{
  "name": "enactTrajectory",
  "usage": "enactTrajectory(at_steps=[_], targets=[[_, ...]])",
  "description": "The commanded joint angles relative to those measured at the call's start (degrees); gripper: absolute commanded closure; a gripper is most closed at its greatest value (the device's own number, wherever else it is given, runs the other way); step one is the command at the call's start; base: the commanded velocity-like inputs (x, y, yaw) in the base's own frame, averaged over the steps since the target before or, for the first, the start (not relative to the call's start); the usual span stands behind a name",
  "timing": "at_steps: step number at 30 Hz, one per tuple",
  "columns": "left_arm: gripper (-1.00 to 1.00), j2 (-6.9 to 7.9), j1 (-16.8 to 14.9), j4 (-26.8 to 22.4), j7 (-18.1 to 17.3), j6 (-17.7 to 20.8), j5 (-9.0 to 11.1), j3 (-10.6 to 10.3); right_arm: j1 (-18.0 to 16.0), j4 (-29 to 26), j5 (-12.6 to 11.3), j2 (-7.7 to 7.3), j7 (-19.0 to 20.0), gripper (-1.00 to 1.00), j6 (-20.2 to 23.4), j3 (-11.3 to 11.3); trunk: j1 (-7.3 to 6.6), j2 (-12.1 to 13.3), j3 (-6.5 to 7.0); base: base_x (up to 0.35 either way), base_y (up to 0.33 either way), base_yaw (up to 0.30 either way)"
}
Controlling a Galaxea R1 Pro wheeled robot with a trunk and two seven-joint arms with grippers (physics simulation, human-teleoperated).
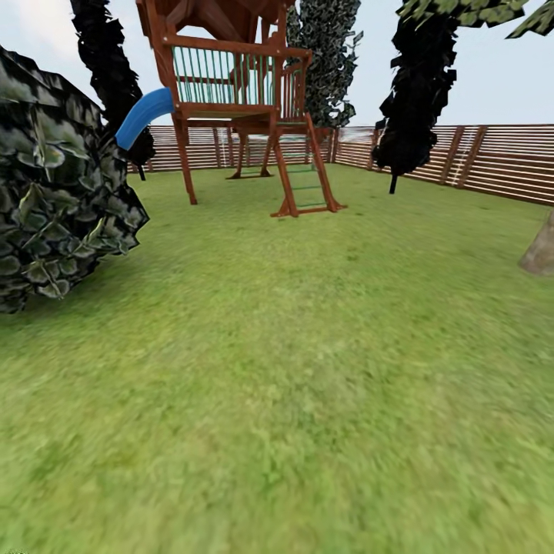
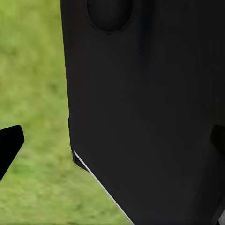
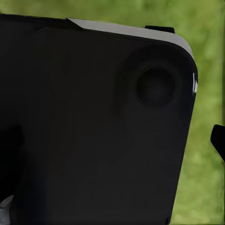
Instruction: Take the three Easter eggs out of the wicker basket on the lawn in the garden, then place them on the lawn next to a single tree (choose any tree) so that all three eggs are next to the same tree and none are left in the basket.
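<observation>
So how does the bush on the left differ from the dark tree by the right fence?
The bush is a broad rounded mass sitting right down on the lawn; the dark tree is tall and narrow on a thin black trunk. The bush's leaves are grey-green and pale-edged; the tree's foliage is almost black. The bush stands close to the camera, the tree far back by the fence. Both have blocky leaves.

Lawn (image 1: 308, 369): blurry mid-green with yellowish mottling. Play tower (image 1: 238, 85): reddish-brown timber, pale teal railing bars, bright blue slide (image 1: 144, 115) at its 9 o'clock. Bush (image 1: 54, 185) at 9 o'clock: dark green and grey blocky leaves. Fence (image 1: 492, 158): brown horizontal slats. Thin trees (image 1: 419, 92): near-black. Trunk (image 1: 541, 248) at 3 o'clock: grey-beige. Sky: pale blue-white. Wrist views: matt black panel (image 2: 150, 112) against green grass.
</observation>
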Motion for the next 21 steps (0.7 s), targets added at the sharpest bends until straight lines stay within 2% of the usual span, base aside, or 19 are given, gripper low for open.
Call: enactTrajectory(at_steps=[1, 21], targets=[[-1.0, 0.0, -0.01, -0.03, 0.01, -0.03, 0.08, 0.03, -0.02, 0.03, 0.32, -0.01, 0.07, -1.0, -0.19, 0.05, 0.03, -0.02, -0.04, 0.32, 0.0, 0.287], [-1.0, 0.0, -0.01, -0.03, 0.01, -0.03, 0.08, 0.04, -0.02, 0.03, 0.32, -0.05, 0.07, -1.0, -0.19, 0.05, 0.03, -0.02, -0.04, 0.32, 0.0, 0.281]])
